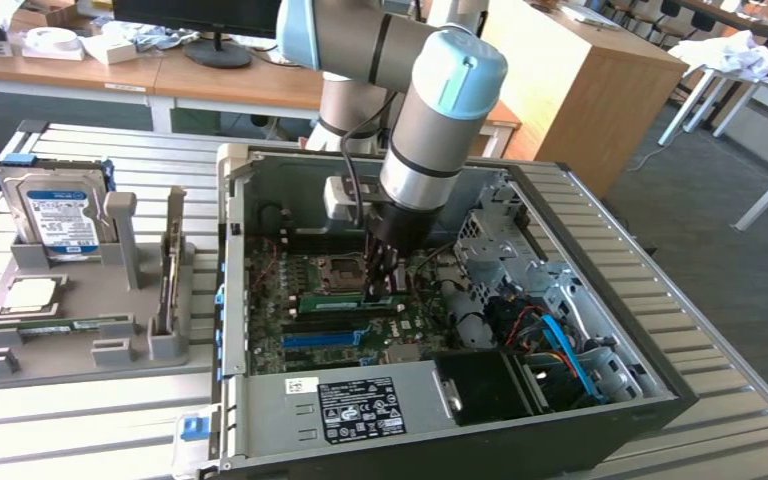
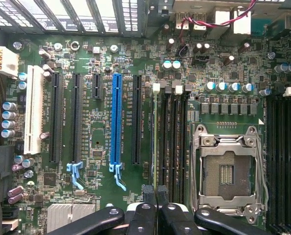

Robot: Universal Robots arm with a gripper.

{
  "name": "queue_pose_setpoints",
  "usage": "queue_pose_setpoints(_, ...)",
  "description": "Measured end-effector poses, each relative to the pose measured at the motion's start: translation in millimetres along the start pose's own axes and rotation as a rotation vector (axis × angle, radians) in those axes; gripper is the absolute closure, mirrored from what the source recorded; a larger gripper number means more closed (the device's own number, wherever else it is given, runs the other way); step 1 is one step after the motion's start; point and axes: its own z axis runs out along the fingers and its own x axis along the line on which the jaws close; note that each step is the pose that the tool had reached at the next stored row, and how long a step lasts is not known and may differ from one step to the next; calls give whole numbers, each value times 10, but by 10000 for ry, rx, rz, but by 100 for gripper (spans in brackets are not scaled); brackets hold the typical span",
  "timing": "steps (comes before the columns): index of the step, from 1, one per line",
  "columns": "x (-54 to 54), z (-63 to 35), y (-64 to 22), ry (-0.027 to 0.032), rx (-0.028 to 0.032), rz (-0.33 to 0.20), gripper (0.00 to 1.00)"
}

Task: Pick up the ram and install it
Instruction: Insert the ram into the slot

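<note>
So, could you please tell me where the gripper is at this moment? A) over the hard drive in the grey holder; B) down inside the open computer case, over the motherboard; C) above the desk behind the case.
B: the gripper reaches down into the open computer case, its fingertips close above the motherboard beside the dark memory slots.

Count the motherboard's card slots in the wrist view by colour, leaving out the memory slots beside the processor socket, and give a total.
White slots: 1
Blue slots: 1
Black slots: 4, one of them short
Total: 6
</note>
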Motion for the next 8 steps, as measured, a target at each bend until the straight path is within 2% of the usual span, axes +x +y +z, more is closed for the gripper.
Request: queue_pose_setpoints(8, -1, 3, 0, -1, 1, 2, 88)
